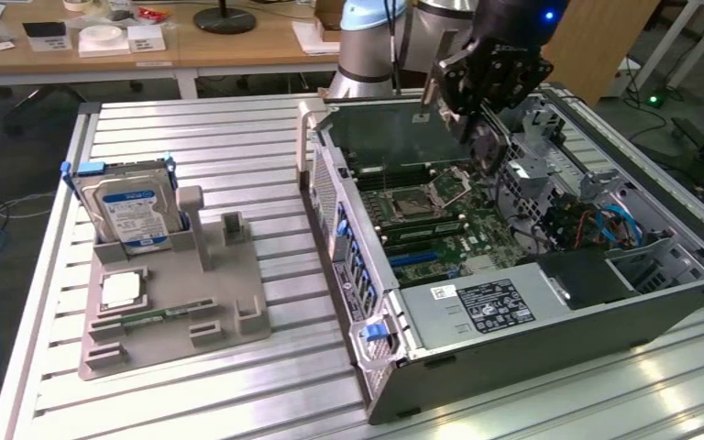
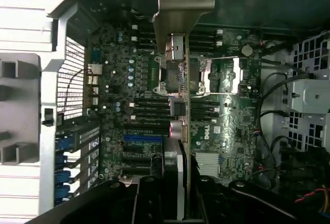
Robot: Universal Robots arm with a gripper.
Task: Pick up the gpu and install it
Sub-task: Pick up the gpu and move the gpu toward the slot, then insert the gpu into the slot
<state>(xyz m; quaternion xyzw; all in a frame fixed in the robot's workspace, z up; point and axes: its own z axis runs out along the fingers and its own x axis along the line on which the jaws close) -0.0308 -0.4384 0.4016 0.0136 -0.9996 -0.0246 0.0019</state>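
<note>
Centrally, tool [image 1: 472, 119] clenched on gpu [image 1: 389, 137]. Card upright, over motherboard [image 1: 450, 247] at far end of open computer case [image 1: 572, 344]. Pale end bracket [image 1: 308, 128] faces exterior view's left, by case's solid far wall. Contact with slot cannot be judged. Wrist view: card edge-on between tool fingers [image 2: 149, 198]. Hard drive [image 1: 132, 211] upright in grey fixture [image 1: 181, 312] on counter [image 1: 242, 137], well apart.

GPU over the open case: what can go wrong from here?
1. The gpu, clamped in the gripper, shows edge-on and crosses the line of the blue slot instead of running along it. Pushed down like this, it could strike board parts.
2. Its metal bracket shows close to the CPU socket and might snag there.
3. Loose cables lie near the gripper and could get caught.
</note>
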